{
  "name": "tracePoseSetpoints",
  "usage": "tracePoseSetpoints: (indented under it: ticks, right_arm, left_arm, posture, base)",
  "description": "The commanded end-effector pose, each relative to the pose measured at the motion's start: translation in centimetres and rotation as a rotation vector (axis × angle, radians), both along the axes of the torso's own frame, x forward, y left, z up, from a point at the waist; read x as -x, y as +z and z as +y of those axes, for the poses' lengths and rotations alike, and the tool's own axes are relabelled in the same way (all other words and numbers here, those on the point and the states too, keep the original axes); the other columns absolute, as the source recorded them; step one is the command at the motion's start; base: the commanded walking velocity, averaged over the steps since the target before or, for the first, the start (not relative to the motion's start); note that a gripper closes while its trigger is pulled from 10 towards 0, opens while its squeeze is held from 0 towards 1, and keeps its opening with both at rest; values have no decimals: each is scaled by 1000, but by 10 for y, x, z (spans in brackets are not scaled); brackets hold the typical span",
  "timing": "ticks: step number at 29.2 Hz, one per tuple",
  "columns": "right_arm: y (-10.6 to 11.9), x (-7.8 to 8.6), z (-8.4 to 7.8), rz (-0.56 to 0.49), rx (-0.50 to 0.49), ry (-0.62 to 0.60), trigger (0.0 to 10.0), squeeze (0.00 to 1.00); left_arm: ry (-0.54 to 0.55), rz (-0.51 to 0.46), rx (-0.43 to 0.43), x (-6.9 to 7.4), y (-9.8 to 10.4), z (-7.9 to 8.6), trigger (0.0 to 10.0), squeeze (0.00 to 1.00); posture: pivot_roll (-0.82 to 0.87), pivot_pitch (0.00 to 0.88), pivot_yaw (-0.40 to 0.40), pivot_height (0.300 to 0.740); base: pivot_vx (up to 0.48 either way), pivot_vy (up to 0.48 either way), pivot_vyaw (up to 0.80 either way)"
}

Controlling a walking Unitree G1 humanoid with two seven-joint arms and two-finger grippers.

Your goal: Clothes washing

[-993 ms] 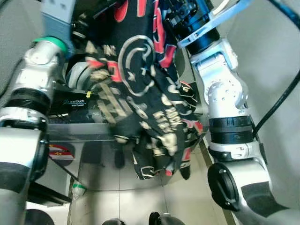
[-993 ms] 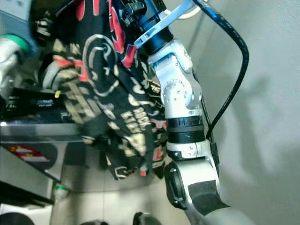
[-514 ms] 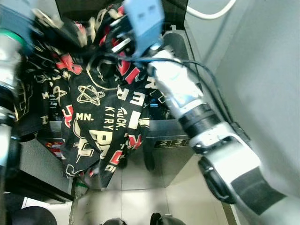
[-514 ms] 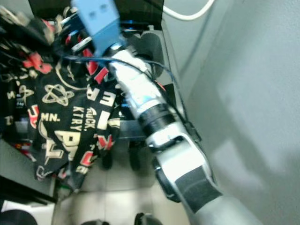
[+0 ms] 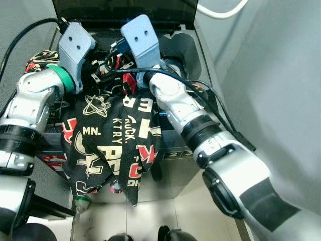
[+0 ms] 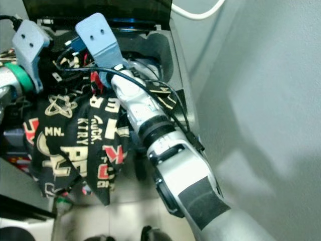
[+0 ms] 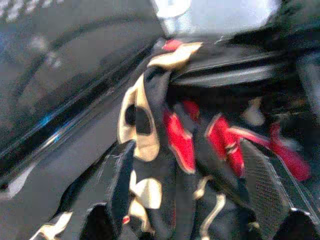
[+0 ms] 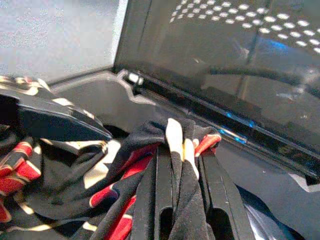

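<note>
Right gripper (image 8: pixel 182 165) has its two black fingers pinched tight on a fold of the black printed shirt (image 5: pixel 113 145), up over the open top of the washing machine (image 5: pixel 188 47). Left gripper (image 7: pixel 190 200) is right beside it with the same cloth between its fingers, though I can't tell if it's actually clamped. The rest of the shirt drapes over the machine's front edge, hanging toward the floor (image 5: pixel 150 221). Lid (image 5: pixel 120 10) stands open at the back edge.
</note>
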State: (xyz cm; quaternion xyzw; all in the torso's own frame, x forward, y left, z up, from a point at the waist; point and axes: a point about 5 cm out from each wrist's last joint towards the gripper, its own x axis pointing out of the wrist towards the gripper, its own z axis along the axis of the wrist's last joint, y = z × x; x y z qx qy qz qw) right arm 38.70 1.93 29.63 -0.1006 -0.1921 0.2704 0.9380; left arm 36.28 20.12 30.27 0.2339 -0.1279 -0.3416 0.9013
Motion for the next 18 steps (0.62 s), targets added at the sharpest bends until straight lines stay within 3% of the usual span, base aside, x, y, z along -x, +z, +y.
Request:
tracePoseSetpoints:
  ticks: [1,2,4,6,9,11,12,14,15,18]
  right_arm:
    - [8,0,-2,-12,-46,22,10000,1000]
    - [8,0,-2,-12,-46,22,10000,1000]
    - [16,-2,-11,-24,-100,30,10000,1000]
    - [16,-2,-11,-24,-100,30,10000,1000]
    - [26,-2,-29,-67,-128,87,10000,1000]
    - [28,-1,-33,-80,-126,120,10000,1000]
    - [27,1,-39,-88,-116,175,10000,525]
    - [26,3,-41,-91,-108,210,10000,525]
    - [23,7,-49,-83,-127,281,10000,0]
    - [16,16,-61,-82,-136,366,10000,0]
  left_arm:
    - [-50,-26,20,11,11,2,10000,1000]
    - [-50,-26,20,11,11,2,10000,1000]
    - [-158,-56,46,35,25,-3,10000,1000]
    - [-158,-56,46,35,25,-3,10000,1000]
    - [-269,-47,36,62,29,-7,10000,1000]
    - [-281,-39,23,68,27,-7,10000,1000]
    - [-286,-35,4,74,26,-5,10000,1000]
    - [-284,-33,-8,77,24,-4,10000,1000]
    - [-267,-36,-11,81,24,0,10000,63]
    - [-246,-47,-2,85,26,5,10000,0]
  posture:
    - [154,99,18,740]
    - [154,99,18,740]
    - [153,99,19,740]
    - [153,99,19,740]
    - [157,89,17,740]
    - [157,87,16,740]
    - [158,86,16,740]
    - [158,86,16,740]
    - [163,88,11,740]
    - [164,90,8,740]
  base:
    - [0,0,0]
    - [0,0,0]
    - [0,0,0]
    - [0,0,0]
    - [0,0,0]
    - [0,0,0]
    - [0,0,0]
    - [0,0,0]
    - [0,0,0]
    - [0,0,0]
